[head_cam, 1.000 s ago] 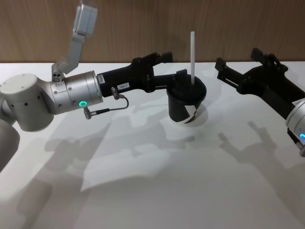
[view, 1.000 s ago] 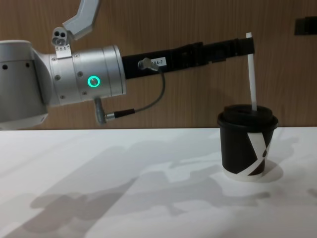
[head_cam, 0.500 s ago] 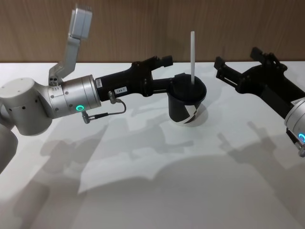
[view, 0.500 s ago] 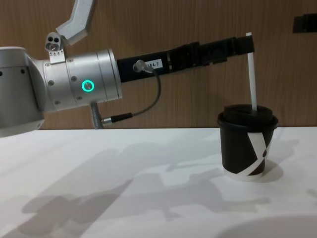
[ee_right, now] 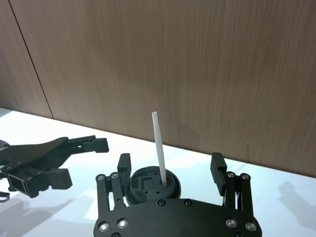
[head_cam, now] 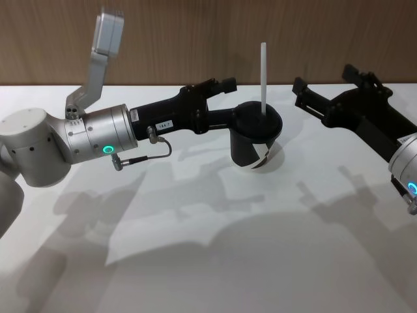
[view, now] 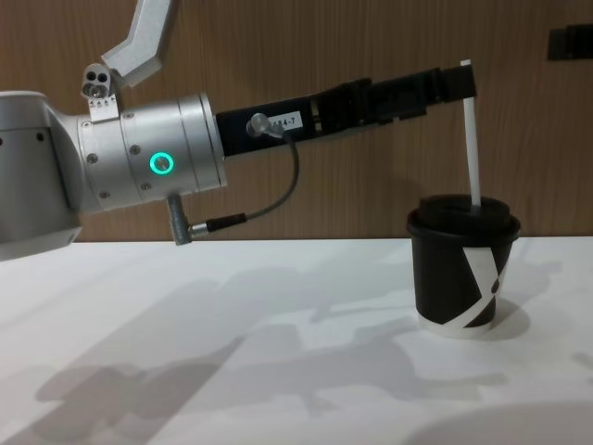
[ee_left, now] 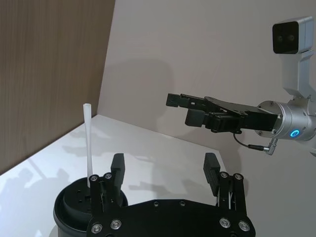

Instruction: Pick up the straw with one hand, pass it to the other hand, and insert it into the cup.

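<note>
The black cup [head_cam: 256, 142] with its black lid stands on the white table, also in the chest view as the cup [view: 463, 278]. The white straw [head_cam: 263, 75] stands nearly upright through the lid, seen too as the straw [view: 473, 139], the straw [ee_left: 89, 143] and the straw [ee_right: 159, 145]. My left gripper [head_cam: 229, 99] hovers open just left of the cup, and the straw lies outside its fingers [ee_left: 117, 167]. My right gripper [head_cam: 324, 79] hangs open and empty to the right of the cup, aimed at it, its fingers [ee_right: 217, 164] spread wide.
A brown wooden wall [head_cam: 195, 39] runs behind the table [head_cam: 208, 248]. A grey cable [view: 278, 199] loops under the left wrist, and a camera bracket [head_cam: 104, 45] rises above it. Bare table lies in front of the cup.
My left arm has stayed about where it was. The straw stays standing in the cup, and the right arm has not moved.
</note>
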